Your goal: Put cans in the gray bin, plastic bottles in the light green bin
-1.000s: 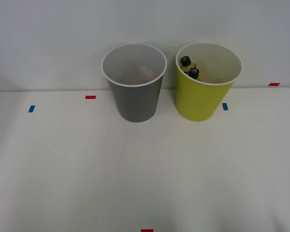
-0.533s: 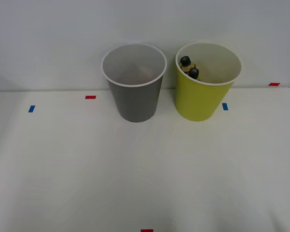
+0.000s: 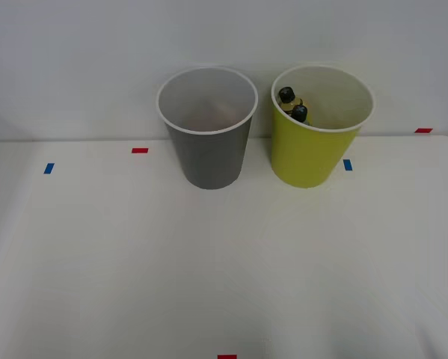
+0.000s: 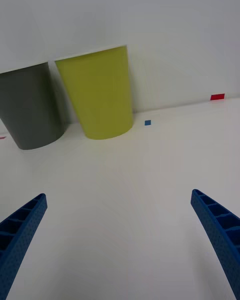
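The gray bin [image 3: 209,157] stands upright at the back of the table, with the light green bin [image 3: 306,157] just to its right. Two plastic bottles [image 3: 292,105] with black caps lean against the inner wall of the light green bin. The cans are hidden. In the right wrist view my right gripper [image 4: 120,250] is open over bare table, its blue fingers [image 4: 20,235] wide apart with nothing between them. It sits low and some way in front of the gray bin [image 4: 30,110] and the light green bin [image 4: 100,95].
The white table [image 3: 224,262] meets a white wall right behind the bins. Small tape marks lie on it: red [image 3: 140,150] and blue [image 3: 48,168] on the left, blue [image 3: 347,164] and red [image 3: 423,130] on the right, red [image 3: 226,357] at the front edge.
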